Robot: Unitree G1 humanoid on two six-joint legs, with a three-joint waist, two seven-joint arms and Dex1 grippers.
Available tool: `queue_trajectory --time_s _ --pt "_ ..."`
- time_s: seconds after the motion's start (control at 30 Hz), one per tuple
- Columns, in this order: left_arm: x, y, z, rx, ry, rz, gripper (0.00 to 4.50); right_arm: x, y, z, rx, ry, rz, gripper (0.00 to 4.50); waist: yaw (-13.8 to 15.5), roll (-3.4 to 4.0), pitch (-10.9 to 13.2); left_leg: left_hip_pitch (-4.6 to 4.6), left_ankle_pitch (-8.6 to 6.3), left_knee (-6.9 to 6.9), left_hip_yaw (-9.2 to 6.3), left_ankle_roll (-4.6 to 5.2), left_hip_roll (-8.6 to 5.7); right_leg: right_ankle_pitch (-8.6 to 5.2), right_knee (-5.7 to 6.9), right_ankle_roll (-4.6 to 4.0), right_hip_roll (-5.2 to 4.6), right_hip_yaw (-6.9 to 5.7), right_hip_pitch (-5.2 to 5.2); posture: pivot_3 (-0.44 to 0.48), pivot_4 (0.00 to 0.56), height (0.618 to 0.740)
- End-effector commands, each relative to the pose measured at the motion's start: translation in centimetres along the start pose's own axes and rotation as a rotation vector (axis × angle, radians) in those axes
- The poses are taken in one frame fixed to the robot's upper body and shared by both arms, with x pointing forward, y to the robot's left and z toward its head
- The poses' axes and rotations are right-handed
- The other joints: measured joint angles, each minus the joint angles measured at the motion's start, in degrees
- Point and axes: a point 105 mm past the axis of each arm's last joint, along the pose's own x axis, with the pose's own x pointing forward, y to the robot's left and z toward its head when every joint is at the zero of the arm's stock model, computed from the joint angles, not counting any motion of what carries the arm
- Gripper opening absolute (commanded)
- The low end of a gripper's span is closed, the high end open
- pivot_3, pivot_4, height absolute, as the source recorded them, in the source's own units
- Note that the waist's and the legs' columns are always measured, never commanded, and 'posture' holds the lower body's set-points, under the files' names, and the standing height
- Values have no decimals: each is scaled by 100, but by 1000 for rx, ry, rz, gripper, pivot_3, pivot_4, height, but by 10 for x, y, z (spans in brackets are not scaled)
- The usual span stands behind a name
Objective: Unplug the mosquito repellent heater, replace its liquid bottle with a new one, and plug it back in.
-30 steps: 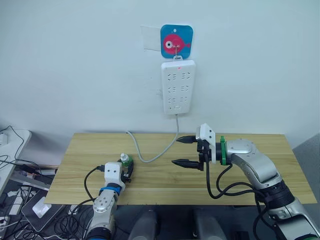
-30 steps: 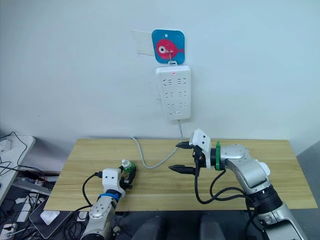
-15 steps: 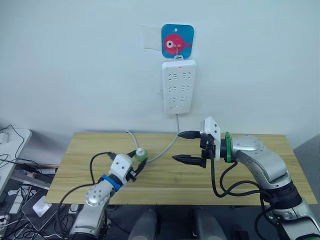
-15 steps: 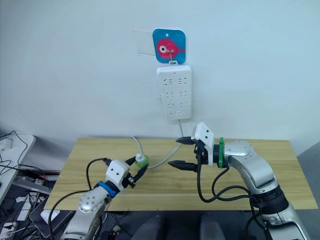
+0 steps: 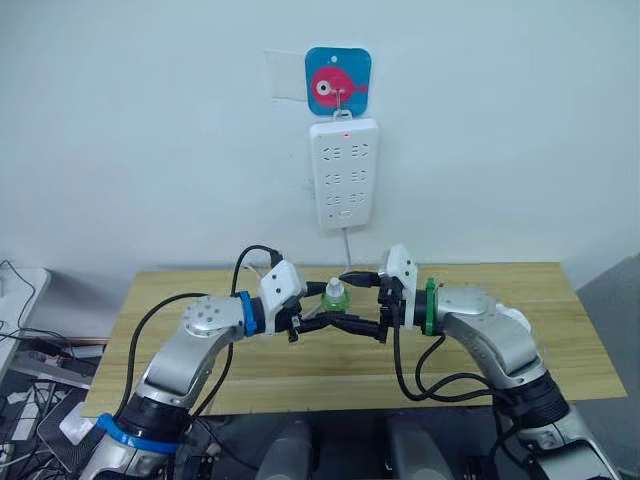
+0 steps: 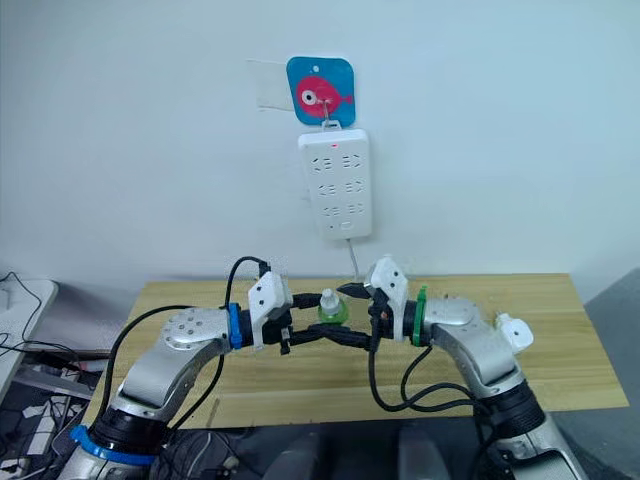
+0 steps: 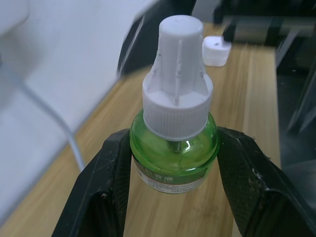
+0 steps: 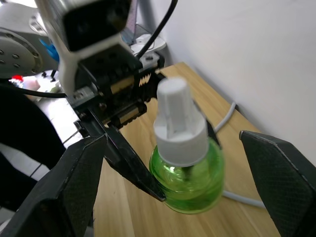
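Observation:
A green liquid bottle (image 5: 335, 297) with a white cap hangs upright above the middle of the table, and my left gripper (image 5: 329, 309) is shut on its green body (image 7: 174, 148). Facing it from the right, my right gripper (image 6: 339, 313) is open. Its two fingers stand wide on either side of the bottle (image 8: 186, 168) without touching it. The mosquito repellent heater (image 6: 513, 331), a small white unit, lies on the table beyond my right forearm, unplugged. It also appears in the left wrist view as a white heater (image 7: 216, 51) behind the bottle.
A long white power strip (image 5: 343, 187) hangs on the wall from a blue fish hook (image 5: 337, 88), its grey cable (image 5: 347, 245) dropping to the wooden table (image 5: 560, 340). Cables and devices lie on the floor at the left.
My left arm has carried the bottle up from the table's left part to the centre. It now sits between the open fingers of my right gripper, which came slightly closer. The camera also shifted.

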Motion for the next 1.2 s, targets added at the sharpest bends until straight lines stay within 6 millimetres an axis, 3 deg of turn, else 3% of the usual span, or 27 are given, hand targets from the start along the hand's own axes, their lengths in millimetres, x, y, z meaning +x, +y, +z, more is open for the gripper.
queue_trajectory --time_s 0.03,0.13,0.23,0.5,0.9,1.1,1.2 --pt "1 -2 9 -7 -35 -34 2205 2 0 2 -43 -23 -18 4500 -36 0 0 -1 0 0 -1 -1 0 0 0 0 0 0 -1 -20 189 740" --pt "-1 -2 10 -10 -36 -44 2205 3 -3 0 -21 -42 -38 4500 -66 0 0 -1 0 0 -1 -1 1 0 0 0 0 -1 -1 -22 185 740" --pt "-2 -2 11 -16 -41 -49 2205 2 -5 1 -6 -64 -50 3916 -69 0 0 -1 0 0 -2 -1 1 0 1 0 0 0 -1 -24 183 740" --pt "-6 -4 11 -19 -37 -56 2205 -1 -3 3 22 -94 -38 1136 -76 0 -1 0 1 0 -1 -3 1 1 2 0 0 0 -1 -19 175 740" --pt "-6 -4 10 -1 -31 -70 2205 2 3 11 -49 -93 33 1084 -75 0 -1 0 1 1 -2 -4 1 1 4 0 0 0 -1 -18 169 740" --pt "-7 -26 10 98 -32 -274 2205 5 28 25 -206 -51 412 1084 -91 -1 -1 2 1 3 4 -4 0 1 4 0 3 1 0 -28 163 740" --pt "-9 -31 8 152 -18 -356 2205 1 30 28 -261 -8 584 1084 -92 0 -2 4 1 2 1 -4 1 1 4 0 4 -2 2 -15 157 740"
